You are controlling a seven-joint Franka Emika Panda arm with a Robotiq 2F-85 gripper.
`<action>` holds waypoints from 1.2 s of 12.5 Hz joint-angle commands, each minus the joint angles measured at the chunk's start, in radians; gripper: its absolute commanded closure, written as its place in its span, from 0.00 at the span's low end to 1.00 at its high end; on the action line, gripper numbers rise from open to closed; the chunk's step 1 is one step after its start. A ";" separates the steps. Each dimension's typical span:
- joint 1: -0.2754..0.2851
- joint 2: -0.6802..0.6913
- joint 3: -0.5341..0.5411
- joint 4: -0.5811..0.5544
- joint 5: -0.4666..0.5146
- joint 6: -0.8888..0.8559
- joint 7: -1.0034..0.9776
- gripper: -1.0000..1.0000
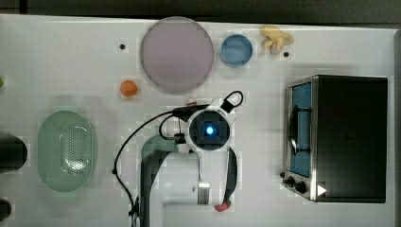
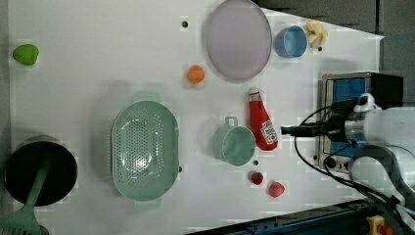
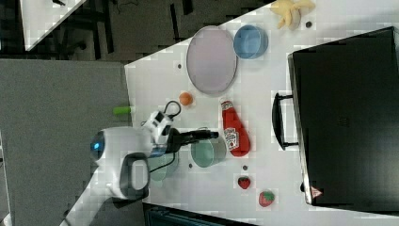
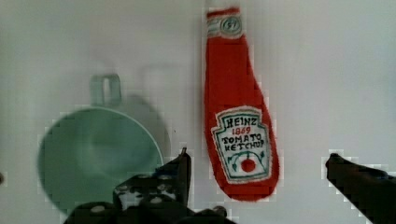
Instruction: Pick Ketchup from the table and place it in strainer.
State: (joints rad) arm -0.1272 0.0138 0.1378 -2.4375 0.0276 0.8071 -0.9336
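Ketchup [image 4: 238,126] label reads "HEINZ 1869 TOMATO KETCHUP".

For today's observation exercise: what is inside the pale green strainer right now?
Nothing visible: the strainer shows only its bare perforated bottom. The ketchup lies on the table beside the green cup. In the top view the arm covers both.

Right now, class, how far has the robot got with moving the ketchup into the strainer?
Nothing looks finished yet. The ketchup lies flat on the table beside the green cup, untouched, and the strainer holds nothing. In hand: the open hand hangs above the bottle's wide end, one finger on each side, as the wrist view shows. Left to do: lower, close on the bottle, lift it, carry it across and set it in the strainer.
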 commanded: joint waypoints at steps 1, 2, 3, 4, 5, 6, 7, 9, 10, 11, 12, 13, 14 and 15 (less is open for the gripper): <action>-0.007 0.073 -0.001 -0.015 0.001 0.084 -0.069 0.00; -0.007 0.107 0.000 -0.014 0.000 0.123 -0.068 0.00; -0.007 0.142 0.000 -0.014 -0.004 0.168 -0.068 0.00; -0.007 0.173 -0.001 -0.013 -0.016 0.214 -0.069 0.00; -0.007 0.204 -0.001 -0.013 -0.027 0.256 -0.068 0.00; -0.006 0.232 -0.001 -0.013 -0.033 0.284 -0.068 0.00; -0.006 0.256 0.000 -0.012 -0.033 0.305 -0.068 0.00; -0.006 0.297 -0.001 -0.012 -0.033 0.345 -0.067 0.00; -0.006 0.313 -0.001 -0.013 -0.033 0.371 -0.067 0.00; -0.006 0.325 -0.001 -0.013 -0.033 0.390 -0.067 0.04; -0.006 0.332 -0.001 -0.013 -0.033 0.397 -0.067 0.16; -0.006 0.336 -0.001 -0.014 -0.033 0.397 -0.067 0.29; -0.006 0.335 -0.001 -0.011 -0.033 0.397 -0.067 0.39; -0.006 0.333 -0.001 -0.005 -0.033 0.397 -0.067 0.40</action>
State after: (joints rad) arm -0.1294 0.3430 0.1345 -2.4648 -0.0024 1.2012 -0.9751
